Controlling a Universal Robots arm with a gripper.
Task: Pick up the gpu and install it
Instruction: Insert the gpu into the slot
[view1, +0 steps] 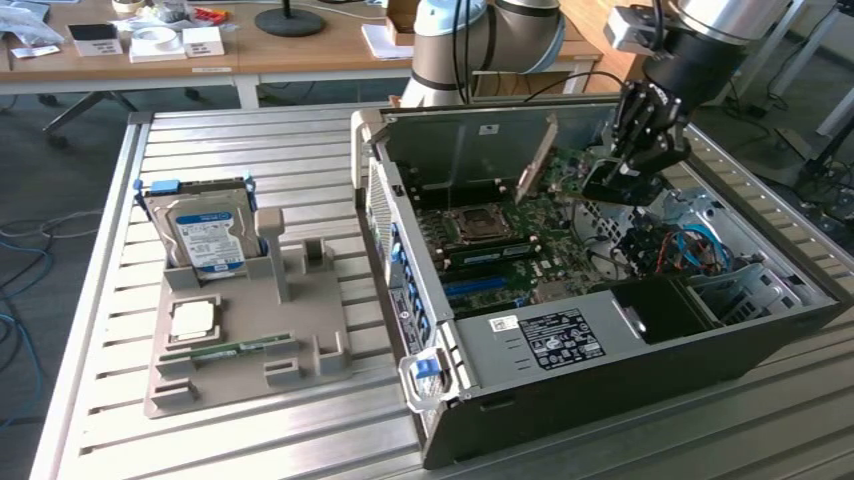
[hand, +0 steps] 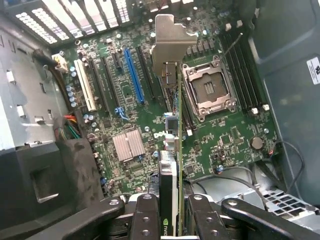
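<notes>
Above motherboard (hand: 225, 142), jaws tight on gpu (hand: 169, 185)

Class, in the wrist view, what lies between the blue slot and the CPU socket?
The gpu, held edge-on by the gripper, above the motherboard; the wrist view shows it.

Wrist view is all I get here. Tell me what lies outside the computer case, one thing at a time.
Observer: A grey fixture lies on the slatted table, to the exterior view's left of the case.
Operator: Say what stands in it.
Observer: A hard drive with a blue and white label stands upright at the fixture's end farther from that camera.
Operator: Place the arm against that fixture.
Observer: The gripper, shut on the gpu, hangs inside the open case, well to the exterior view's right of the fixture and apart from it.
</notes>
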